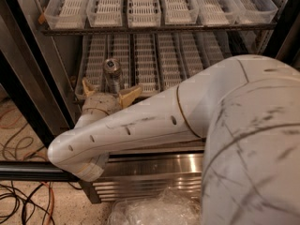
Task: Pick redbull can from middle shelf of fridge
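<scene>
The redbull can stands upright near the front of a lane tray on the middle shelf of the fridge; its shiny top and pull tab face me. My gripper is at the shelf's front edge, right in front of the can's lower part. Its two tan fingers are spread, one on each side of the can, not closed on it. My white arm hides the can's base and the front of the shelf.
An upper rack of slotted trays sits above the can. A black door frame runs down the left. Cables lie on the floor at the left, and crumpled clear plastic at the bottom.
</scene>
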Controlling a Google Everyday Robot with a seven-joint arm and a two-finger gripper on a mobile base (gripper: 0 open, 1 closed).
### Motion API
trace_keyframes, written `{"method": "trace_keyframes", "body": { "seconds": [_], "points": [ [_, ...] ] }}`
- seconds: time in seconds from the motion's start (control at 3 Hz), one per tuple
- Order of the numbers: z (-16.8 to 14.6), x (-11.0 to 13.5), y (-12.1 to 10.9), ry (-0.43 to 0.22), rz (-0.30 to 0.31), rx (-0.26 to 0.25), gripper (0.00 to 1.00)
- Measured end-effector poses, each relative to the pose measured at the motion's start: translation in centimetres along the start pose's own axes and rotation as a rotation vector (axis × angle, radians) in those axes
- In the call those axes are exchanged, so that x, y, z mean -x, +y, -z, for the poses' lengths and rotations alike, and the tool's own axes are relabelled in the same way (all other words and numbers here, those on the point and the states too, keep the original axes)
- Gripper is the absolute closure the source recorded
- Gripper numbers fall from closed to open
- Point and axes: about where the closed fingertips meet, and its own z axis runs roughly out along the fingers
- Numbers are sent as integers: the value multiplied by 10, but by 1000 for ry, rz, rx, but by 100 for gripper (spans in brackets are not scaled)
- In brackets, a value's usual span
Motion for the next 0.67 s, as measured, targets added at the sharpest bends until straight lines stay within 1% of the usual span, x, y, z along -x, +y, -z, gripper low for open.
{"method": "trace_keyframes", "body": {
  "seconds": [0.33, 0.67],
  "points": [
    [-15, -5, 2, -14, 12, -7, 0],
    [-26, -5, -6, -27, 27, -38, 0]
  ]
}}
